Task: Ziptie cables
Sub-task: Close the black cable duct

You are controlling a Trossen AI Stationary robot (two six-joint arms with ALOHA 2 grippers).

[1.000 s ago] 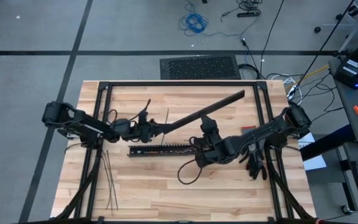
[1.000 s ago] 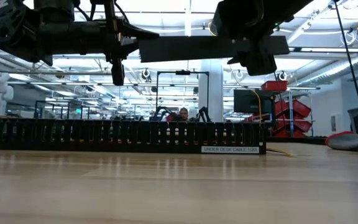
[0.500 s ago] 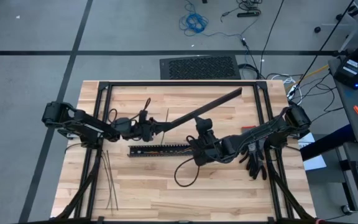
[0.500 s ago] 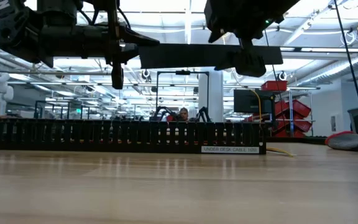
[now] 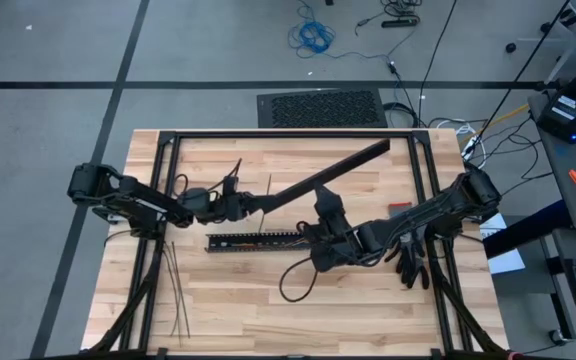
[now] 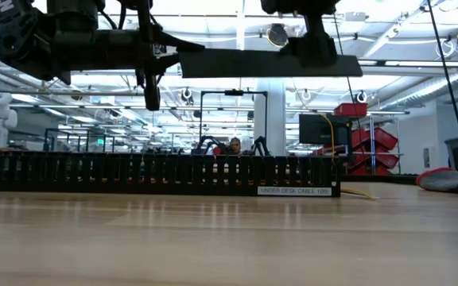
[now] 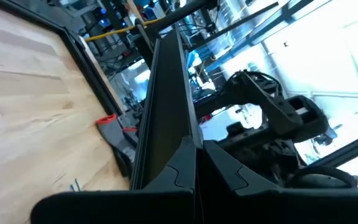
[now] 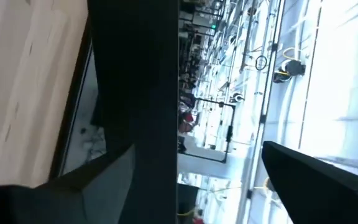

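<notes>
I am holding the long black cover strip (image 5: 318, 180) above the tabletop (image 5: 238, 300), left gripper (image 5: 251, 205) jaws clamped on its near end; right gripper (image 5: 320, 200) jaws gaping wide around it.

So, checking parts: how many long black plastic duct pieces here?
2: the black slotted duct lies on the table; the flat black cover strip hangs above, in the left gripper.

Left gripper (image 5: 251, 205) clamped shut, fingers (image 7: 185, 168) pressed together, arm reaching in from the table's left edge. Right gripper (image 5: 325, 205) fully spread, fingers (image 8: 303, 171) wide apart, arm extended in from the right, raised off the table.
</notes>
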